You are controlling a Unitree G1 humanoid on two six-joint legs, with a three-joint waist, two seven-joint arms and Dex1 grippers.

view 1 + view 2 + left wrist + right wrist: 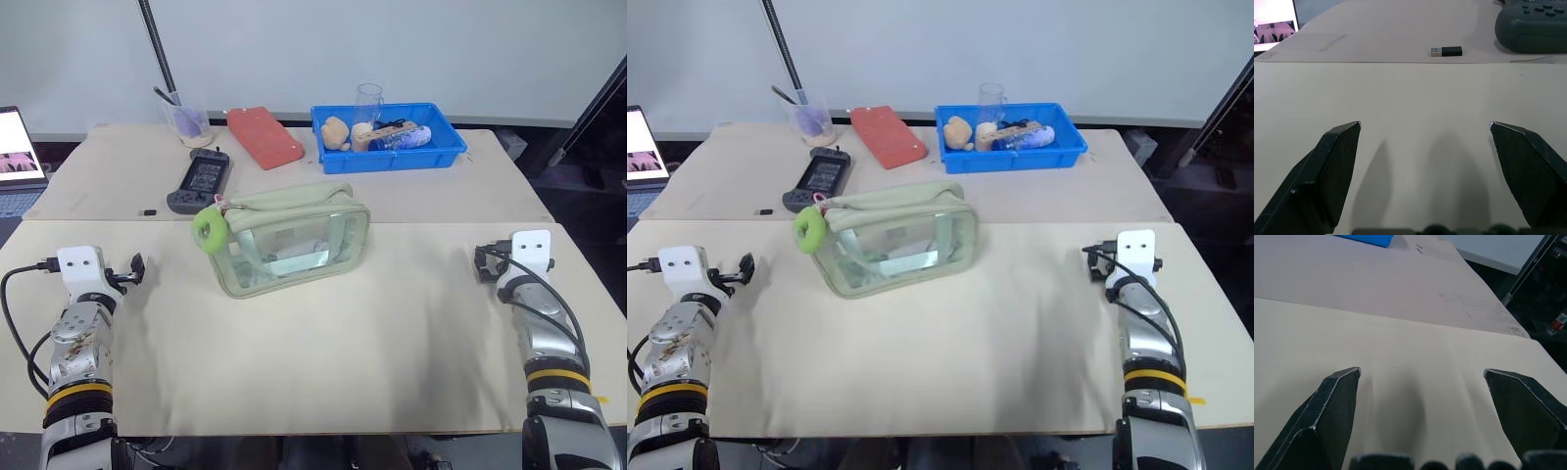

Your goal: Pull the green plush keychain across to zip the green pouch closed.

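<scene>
we see one beige table (323,372) in front of us, and on it, a little left of centre, the one green pouch (286,238), standing on its base with its long axis running across us, tilted slightly so its right end sits a bit farther back. the zipper runs along the top of that long axis, and it looks to us not yet closed. the one green plush keychain (210,227) hangs at the pouch's left end, touching the fabric there, so we judge the pull has to travel from left to right along the top.

farther back lie one blue tray (446,155) with small items, one red block (264,136), one dark handheld controller (200,180), two clear cups (189,122), and one small usb dongle (1446,51) beside the controller. at the far left edge is one laptop (18,152).

we have two grippers, both spread wide and holding nothing. the left gripper (1425,128) hovers low over the table at the left, well apart from the pouch; the keychain lies ahead of it and to its right. the right gripper (1421,373) hovers at the far right edge, well apart from the pouch's right end. the left gripper is the nearer one to the keychain, while the right is better placed to steady the far end.
</scene>
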